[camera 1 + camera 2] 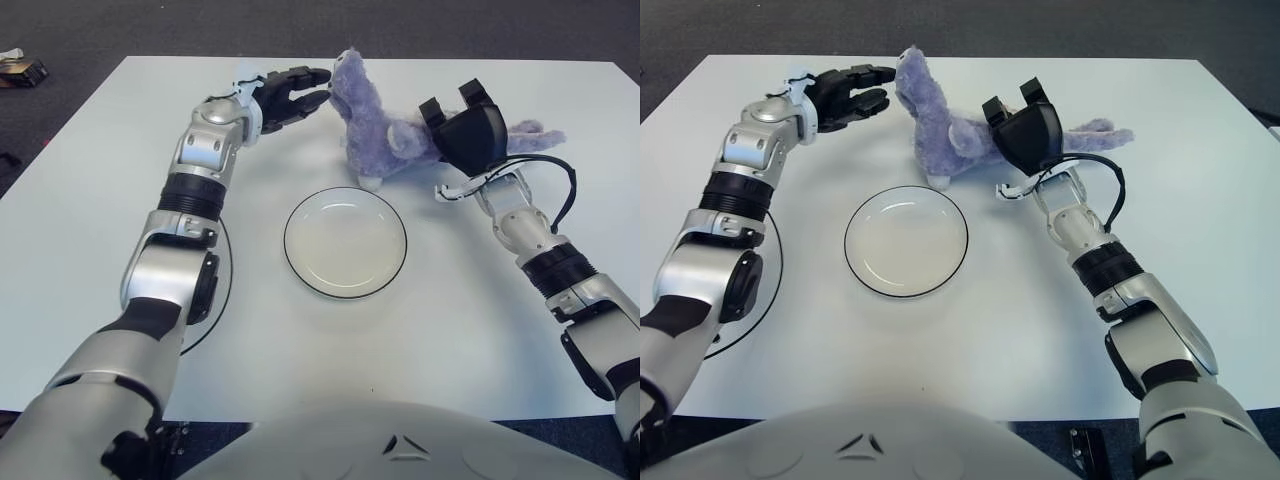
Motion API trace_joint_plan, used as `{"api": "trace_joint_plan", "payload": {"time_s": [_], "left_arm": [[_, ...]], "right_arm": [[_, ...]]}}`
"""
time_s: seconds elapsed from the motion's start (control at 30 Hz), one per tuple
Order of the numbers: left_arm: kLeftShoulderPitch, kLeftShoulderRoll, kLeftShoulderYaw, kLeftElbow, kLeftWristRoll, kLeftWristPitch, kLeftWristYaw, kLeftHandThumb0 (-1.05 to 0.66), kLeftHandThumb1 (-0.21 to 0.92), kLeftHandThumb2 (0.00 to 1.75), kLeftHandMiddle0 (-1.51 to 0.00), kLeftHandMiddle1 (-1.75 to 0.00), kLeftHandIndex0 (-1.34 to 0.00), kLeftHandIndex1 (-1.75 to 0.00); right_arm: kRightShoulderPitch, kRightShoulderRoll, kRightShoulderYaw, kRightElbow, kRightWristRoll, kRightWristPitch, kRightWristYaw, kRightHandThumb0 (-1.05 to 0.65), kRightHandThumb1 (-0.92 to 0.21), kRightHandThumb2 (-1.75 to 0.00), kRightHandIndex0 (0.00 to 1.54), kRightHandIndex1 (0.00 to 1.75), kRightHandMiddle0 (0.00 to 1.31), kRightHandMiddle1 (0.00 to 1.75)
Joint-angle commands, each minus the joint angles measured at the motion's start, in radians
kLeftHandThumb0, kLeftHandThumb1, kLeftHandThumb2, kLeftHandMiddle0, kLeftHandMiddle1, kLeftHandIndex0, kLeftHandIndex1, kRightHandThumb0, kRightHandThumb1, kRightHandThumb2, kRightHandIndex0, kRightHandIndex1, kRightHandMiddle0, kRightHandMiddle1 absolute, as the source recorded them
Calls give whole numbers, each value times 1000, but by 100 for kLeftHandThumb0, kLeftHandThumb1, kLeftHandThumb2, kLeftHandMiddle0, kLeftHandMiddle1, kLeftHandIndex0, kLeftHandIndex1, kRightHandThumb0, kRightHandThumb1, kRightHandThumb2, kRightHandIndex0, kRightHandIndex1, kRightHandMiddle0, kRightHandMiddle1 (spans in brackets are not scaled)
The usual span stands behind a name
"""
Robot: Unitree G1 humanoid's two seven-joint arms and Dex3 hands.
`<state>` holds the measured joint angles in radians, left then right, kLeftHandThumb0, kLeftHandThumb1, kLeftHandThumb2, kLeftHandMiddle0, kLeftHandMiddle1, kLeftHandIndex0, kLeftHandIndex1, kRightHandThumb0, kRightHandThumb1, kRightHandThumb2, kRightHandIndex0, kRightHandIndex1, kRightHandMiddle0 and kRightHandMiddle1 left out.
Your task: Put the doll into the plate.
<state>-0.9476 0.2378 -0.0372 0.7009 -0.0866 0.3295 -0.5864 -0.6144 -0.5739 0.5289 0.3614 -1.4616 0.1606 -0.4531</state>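
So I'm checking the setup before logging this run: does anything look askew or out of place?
Only the purple doll: it leans tilted on the table beyond the empty plate, not in it. The right hand is at its back, the left hand by its head. Nothing looks spilled or damaged.
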Motion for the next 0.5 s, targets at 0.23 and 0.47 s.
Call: {"api": "trace_joint_plan", "payload": {"time_s": [0.23,0.47], "left_arm": [[-96,-56,1,136,21,-185,29,-82,91,0,-17,0,-18,-7],[-144,-98,-11,211,55,-254,98,-82,90,0,-16,0,-18,-6]], "right_arm": [[-6,-14,1,-14,-2,15,-29,-39,-60,-80,66,175,54,155],[9,-16,8,-29,-4,7,-45,-39,-60,-81,66,175,54,156]]}}
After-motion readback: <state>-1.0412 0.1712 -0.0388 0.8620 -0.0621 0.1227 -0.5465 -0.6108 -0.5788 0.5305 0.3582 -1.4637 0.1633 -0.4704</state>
